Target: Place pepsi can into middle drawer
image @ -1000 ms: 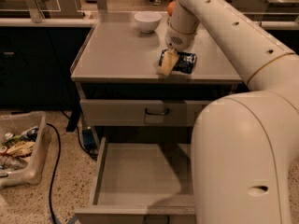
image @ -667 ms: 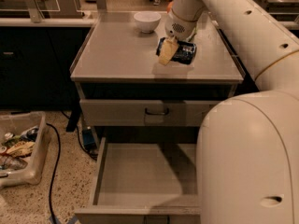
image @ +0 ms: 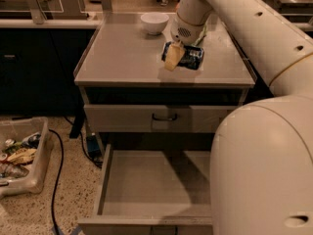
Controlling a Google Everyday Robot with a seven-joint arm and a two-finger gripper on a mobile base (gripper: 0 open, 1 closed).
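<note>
The pepsi can [image: 190,57] is blue, lies on its side and is held just above the grey counter top [image: 122,53], with its shadow under it. My gripper [image: 182,56] is shut on the can; one pale yellow finger [image: 172,58] crosses its left end. The gripper hangs from the white arm [image: 234,18] that comes in from the upper right. The middle drawer [image: 146,187] stands pulled open below, lower in the cabinet and nearer the camera than the can, and its flat grey floor is bare. My own white body [image: 264,170] hides the drawer's right part.
A white bowl [image: 154,22] stands at the back of the counter. The top drawer [image: 122,117] is closed, with a black handle [image: 164,117]. A bin of rubbish [image: 19,155] and a black cable [image: 57,175] lie on the floor at left.
The gripper has raised the can off the counter top and holds it a little higher than a second ago. The drawer has not moved.
</note>
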